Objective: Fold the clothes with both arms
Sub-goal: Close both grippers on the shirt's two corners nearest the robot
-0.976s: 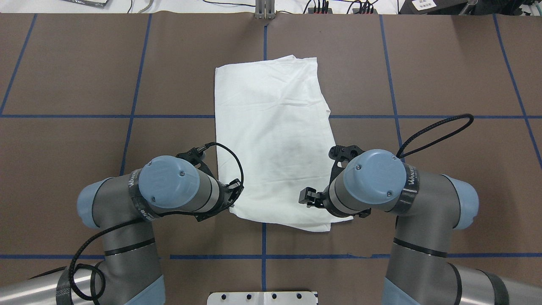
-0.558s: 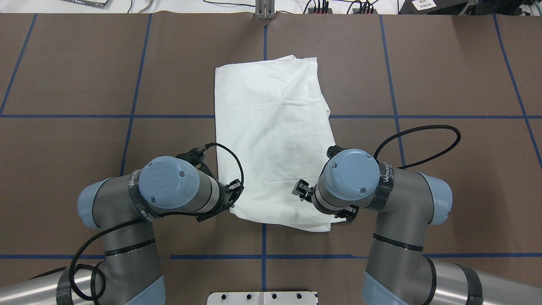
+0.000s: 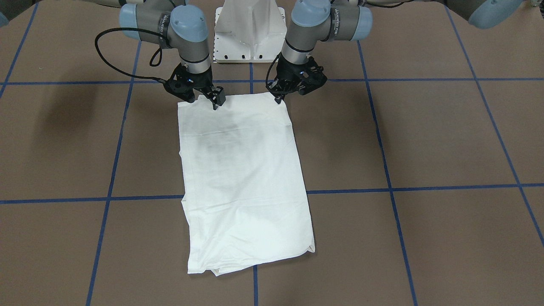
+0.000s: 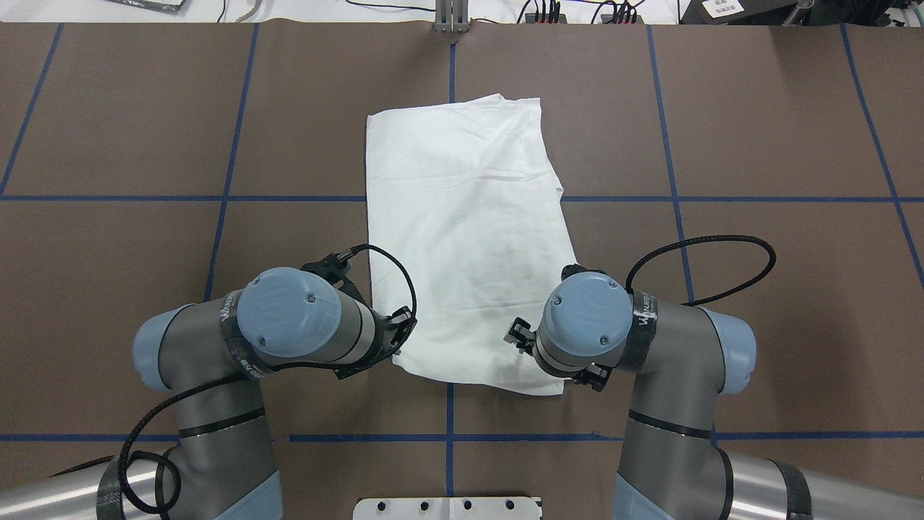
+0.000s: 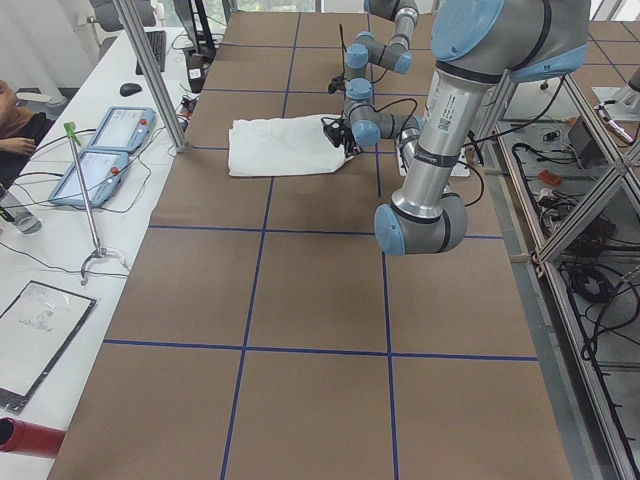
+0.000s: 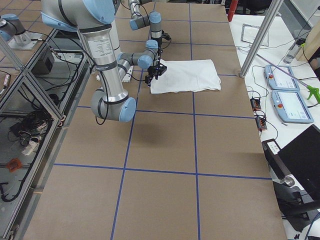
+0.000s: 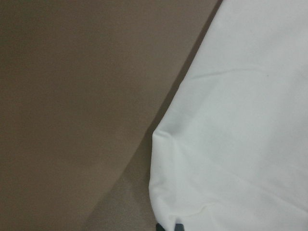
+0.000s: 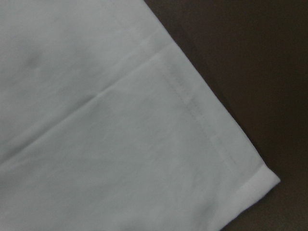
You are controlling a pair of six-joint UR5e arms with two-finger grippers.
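Shirt (image 4: 462, 238) white, folded oblong; lightly creased

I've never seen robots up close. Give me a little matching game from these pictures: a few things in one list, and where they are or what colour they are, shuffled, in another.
Things:
1. shirt
2. left gripper
3. right gripper
4. tape lines

Descriptions:
A. blue, crossing the brown table
B. at the shirt's corner nearest the robot, on the robot's right side
C. white, lying flat in a long rectangle
D. at the shirt's corner nearest the robot, on the robot's left side

Pairs: 1-C, 2-D, 3-B, 4-A
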